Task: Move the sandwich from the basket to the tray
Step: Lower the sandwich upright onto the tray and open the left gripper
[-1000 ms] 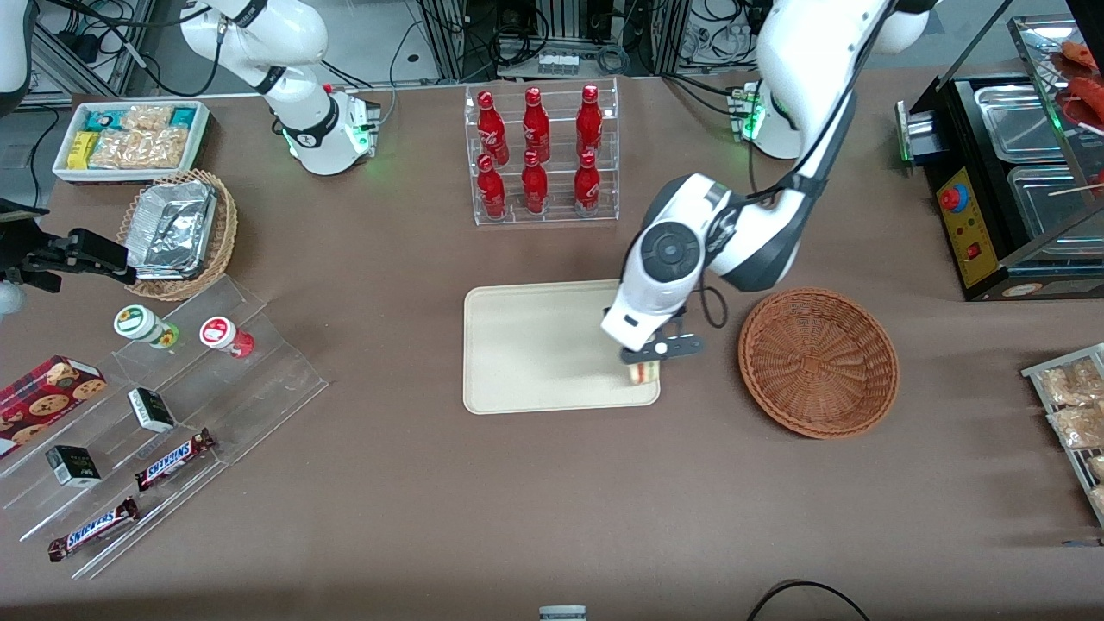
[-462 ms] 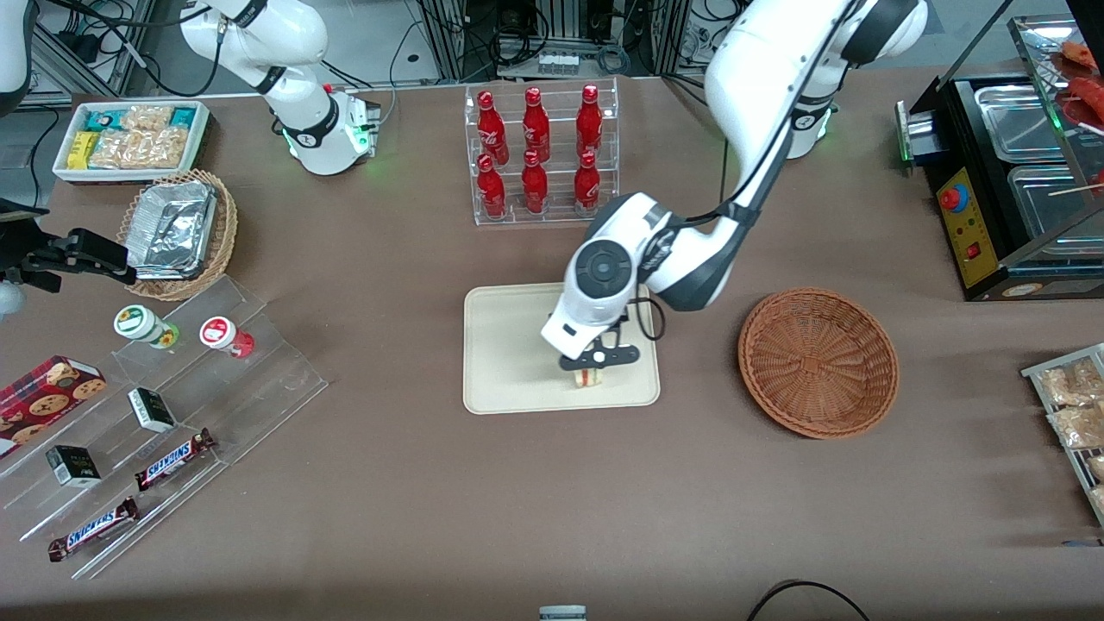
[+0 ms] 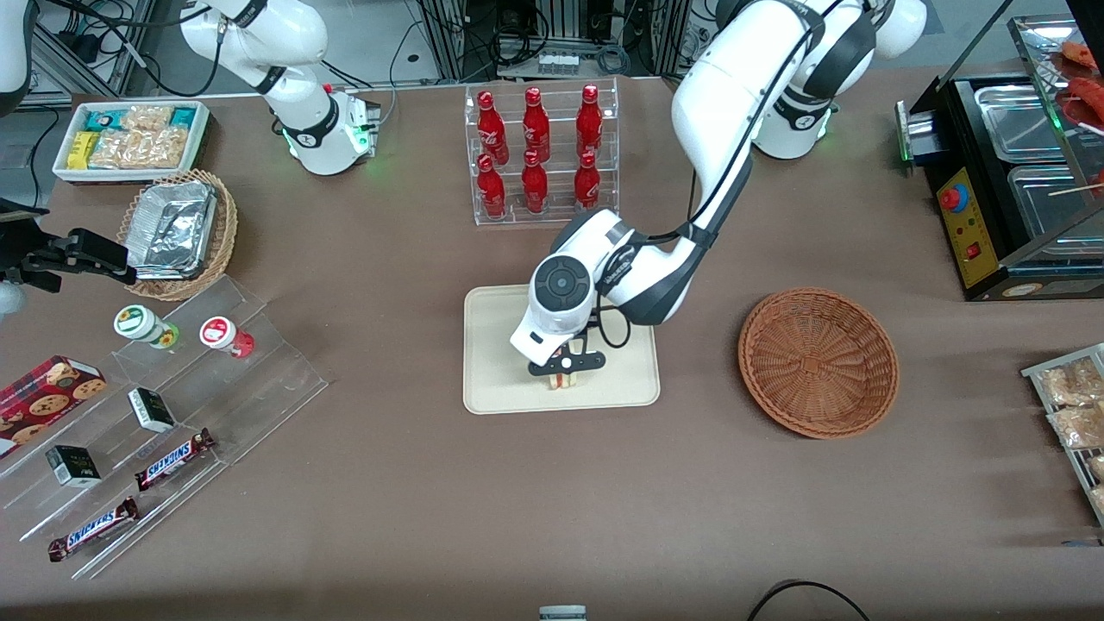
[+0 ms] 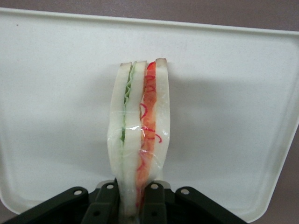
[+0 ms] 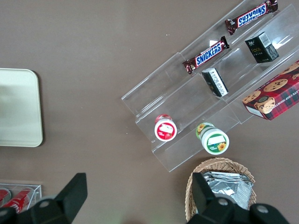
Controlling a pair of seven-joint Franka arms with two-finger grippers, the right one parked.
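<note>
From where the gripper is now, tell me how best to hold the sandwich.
Keep this grip: the gripper is shut on the sandwich above the tray, fingers pressing its two flat bread faces from above, layered edge between them. The wedge is thin, so the broad faces probably give the surest hold.

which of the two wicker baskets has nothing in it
The reddish-brown basket, beside the tray, toward the working arm's end. The lighter basket holds silver foil. The gripper holds the sandwich over the tray.
</note>
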